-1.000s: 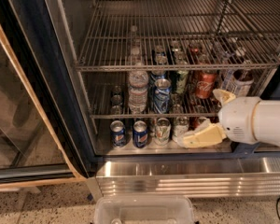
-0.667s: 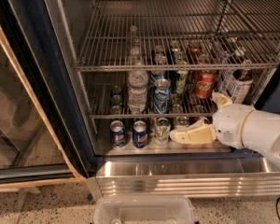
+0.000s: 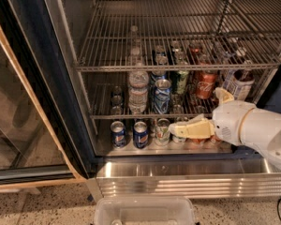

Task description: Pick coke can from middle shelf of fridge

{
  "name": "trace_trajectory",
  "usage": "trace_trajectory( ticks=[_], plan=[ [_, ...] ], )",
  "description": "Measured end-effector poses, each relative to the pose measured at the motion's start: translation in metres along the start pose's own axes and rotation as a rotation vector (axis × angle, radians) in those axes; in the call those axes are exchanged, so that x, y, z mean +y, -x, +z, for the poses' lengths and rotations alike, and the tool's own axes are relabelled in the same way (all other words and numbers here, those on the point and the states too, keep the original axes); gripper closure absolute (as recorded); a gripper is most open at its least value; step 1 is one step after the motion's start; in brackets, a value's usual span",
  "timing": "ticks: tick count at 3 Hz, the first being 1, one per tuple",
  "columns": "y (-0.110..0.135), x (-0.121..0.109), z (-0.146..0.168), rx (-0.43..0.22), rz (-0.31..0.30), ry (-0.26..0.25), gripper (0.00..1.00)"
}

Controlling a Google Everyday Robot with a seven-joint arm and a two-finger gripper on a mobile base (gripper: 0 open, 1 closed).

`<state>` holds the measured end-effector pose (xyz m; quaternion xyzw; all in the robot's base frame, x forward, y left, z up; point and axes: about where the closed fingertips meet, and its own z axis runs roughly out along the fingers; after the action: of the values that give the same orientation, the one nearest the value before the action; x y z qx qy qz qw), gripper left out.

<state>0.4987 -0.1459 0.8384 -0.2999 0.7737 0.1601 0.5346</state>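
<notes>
Nothing picked yet. Coke can (image 3: 206, 83) stands untouched on the middle shelf (image 3: 103, 116) of the fridge (image 3: 47, 69), right side. Gripper (image 3: 192, 128) is lower, by the bottom-row cans (image 3: 162, 131), apart from the coke can. Open or closed: open. Reach, grasp and pull-out all remain.

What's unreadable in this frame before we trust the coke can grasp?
Depth between the coke can and the gripper: one camera view only, can't judge.
Whatever stands behind the gripper and arm, low at the fridge's bottom row, below-left of the coke can: hidden by them.
Rest of the arm: cut off by the right edge.
The rear cans on the middle shelf: hidden by front cans and rods.
</notes>
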Motion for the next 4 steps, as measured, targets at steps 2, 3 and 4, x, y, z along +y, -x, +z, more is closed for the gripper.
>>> trace_trajectory(
  ticks=[2, 3, 4],
  plan=[
    [-0.05, -0.024, 0.012, -0.123, 0.128, -0.158, 0.0],
    [-0.059, -0.033, 0.023, -0.193, 0.166, -0.237, 0.0],
    [-0.048, -0.03, 0.035, -0.232, 0.203, -0.239, 0.0]
  ],
)
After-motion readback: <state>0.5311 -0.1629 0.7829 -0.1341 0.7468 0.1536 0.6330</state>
